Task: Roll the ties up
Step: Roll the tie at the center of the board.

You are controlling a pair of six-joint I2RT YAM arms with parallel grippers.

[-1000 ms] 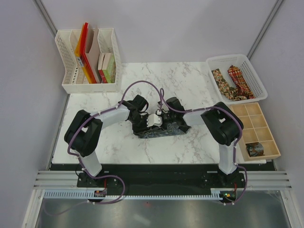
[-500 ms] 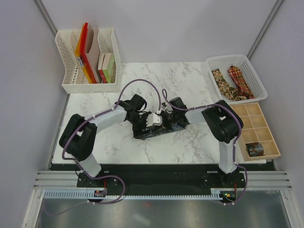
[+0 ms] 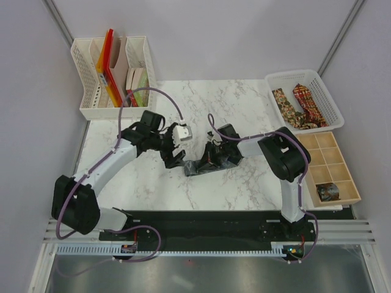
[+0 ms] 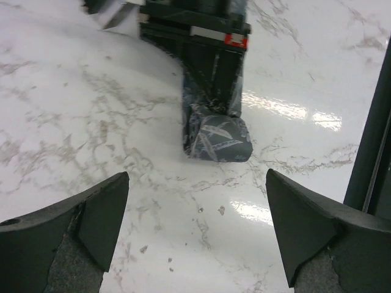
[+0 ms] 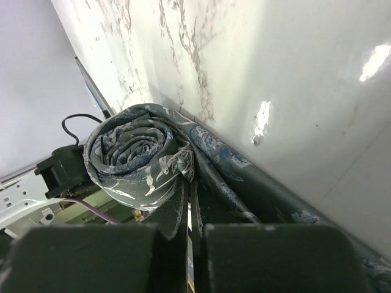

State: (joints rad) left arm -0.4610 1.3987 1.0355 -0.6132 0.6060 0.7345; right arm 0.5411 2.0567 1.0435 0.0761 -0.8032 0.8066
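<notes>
- Top external: dark grey-green patterned fabric tie [image 3: 197, 169] sits mid-way on the white marble tabletop [image 3: 244, 104] between the two arms, wound into a short fat roll with a bit of flat length trailing toward the right arm
- Right wrist view: right gripper [image 5: 189, 235] is closed, with a fold of the tie pinched between its fingers just beside the spiral end of the roll; I read this as a clamp so the coils don't spring loose
- Left wrist view: left gripper [image 4: 195, 186] is spread wide and holds nothing; the roll's end faces it, near but clearly apart, so the roll rests on the table and the right pinch alone
- Open jaws aimed at the roll suggest lining up for a fresh grasp or clearing off; can't tell which
- Brown-gold tie [image 3: 282, 101] and red tie [image 3: 305, 99] lie unrolled in the white plastic basket [image 3: 290, 74] at far right, so most of the job looks undone
- Wooden divided tray [image 3: 321, 143] below the basket has a dark patterned bundle [image 3: 327, 191] in one cell, probably where finished rolls go
</notes>
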